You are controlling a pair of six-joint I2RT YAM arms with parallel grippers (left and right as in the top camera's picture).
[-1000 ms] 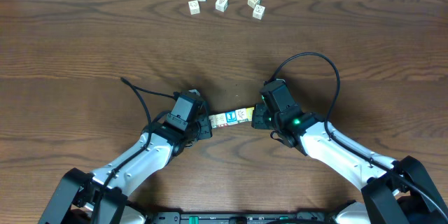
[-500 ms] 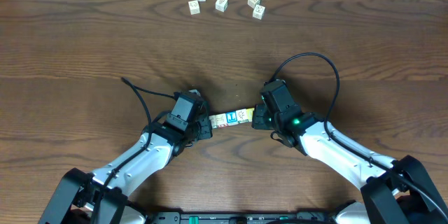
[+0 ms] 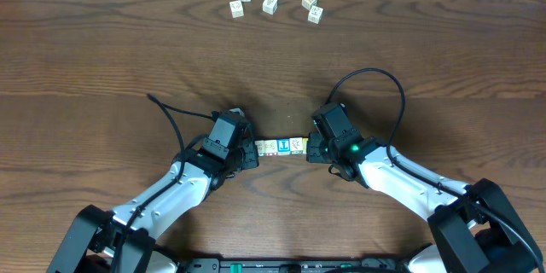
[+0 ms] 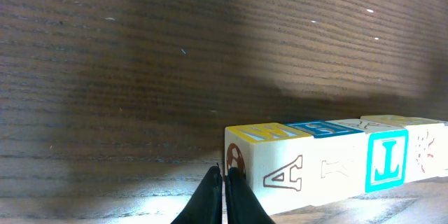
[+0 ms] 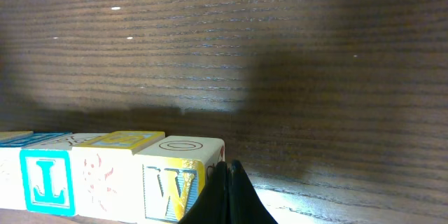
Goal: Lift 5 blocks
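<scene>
Several cream blocks (image 3: 281,146) form one straight row at the table's near middle, squeezed end to end between my two grippers. The left gripper (image 3: 254,152) is shut, its tips against the row's left end. In the left wrist view that gripper (image 4: 225,175) touches the end block with an "A" (image 4: 283,175); a blue-faced block (image 4: 386,159) sits further along. The right gripper (image 3: 309,148) is shut against the right end. In the right wrist view it (image 5: 226,169) presses the yellowish "W" block (image 5: 175,182). Whether the row rests on the table I cannot tell.
Several similar pale cubes lie loose near the table's far edge, among them one (image 3: 236,7) at the left, one (image 3: 270,4) in the middle and one (image 3: 315,14) at the right. Dark wood table (image 3: 102,68) spreads all round. Cables loop off both wrists.
The right gripper has moved left and slightly nearer, pushing the row's right end down. The row, slanted before, now lies level and tighter. The left gripper has held still.
</scene>
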